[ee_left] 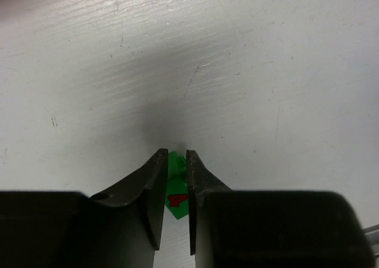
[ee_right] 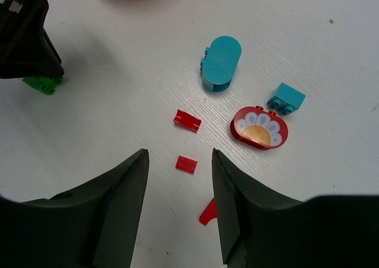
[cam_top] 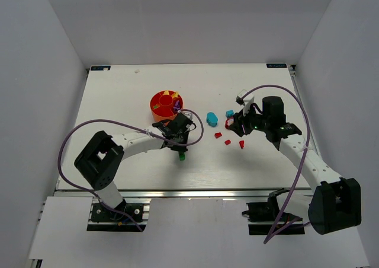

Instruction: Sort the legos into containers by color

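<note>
Pinching a green lego point(ee_left: 175, 168) is left tool point(ee_left: 176, 155) — right tool point(ee_right: 179, 156) gapes wide over red pieces point(ee_right: 186, 164).

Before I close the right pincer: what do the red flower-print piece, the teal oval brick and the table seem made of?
Red flower-print piece: probably hard molded plastic, glossy, face printed. Teal oval brick: likely the same plastic, smooth satin sheen, crisp molded studs. Table: matte white painted or laminated board, judging by fine scratches; which one is unclear.
</note>
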{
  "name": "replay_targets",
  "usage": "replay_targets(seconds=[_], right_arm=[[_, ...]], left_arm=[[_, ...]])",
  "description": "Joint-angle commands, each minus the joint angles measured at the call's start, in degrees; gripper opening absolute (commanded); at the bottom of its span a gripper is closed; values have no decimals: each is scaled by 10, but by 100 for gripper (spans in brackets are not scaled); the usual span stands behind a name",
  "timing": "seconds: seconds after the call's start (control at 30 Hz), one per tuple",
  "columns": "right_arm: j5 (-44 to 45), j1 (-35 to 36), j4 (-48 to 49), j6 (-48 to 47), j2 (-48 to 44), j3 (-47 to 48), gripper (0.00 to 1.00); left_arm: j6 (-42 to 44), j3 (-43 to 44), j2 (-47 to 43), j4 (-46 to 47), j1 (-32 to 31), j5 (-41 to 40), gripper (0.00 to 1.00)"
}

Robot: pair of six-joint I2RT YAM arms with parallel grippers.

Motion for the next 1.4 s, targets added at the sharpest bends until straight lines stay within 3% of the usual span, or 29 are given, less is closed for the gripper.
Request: replay_targets(seconds=[0.0, 0.07, 0.17, 0.27, 1.03, 1.27, 1.37], right_arm=[[-17, -7, 1, 0, -10, 15, 52], [-20, -10, 1, 0, -10, 16, 52], [-23, -11, 0, 0, -11, 16, 52], [-25, -12, 1, 0, -12, 16, 52], [-35, -25, -1, 0, -22, 14, 52], [-41, -29, -2, -1, -22, 14, 52], [-43, -30, -2, 0, -23, 15, 52]], left_arm=[[2, 17, -17, -6, -8, -17, 29], [8, 17, -23, -10, -8, -18, 36], [12, 20, -28, -20, -8, -31, 55], [14, 29, -27, -37, -8, -48, 59], [-166, 53, 19, -106, -35, -64, 58], [-168, 53, 22, -106, -35, -76, 50], [-164, 58, 29, -110, -35, -76, 40]])
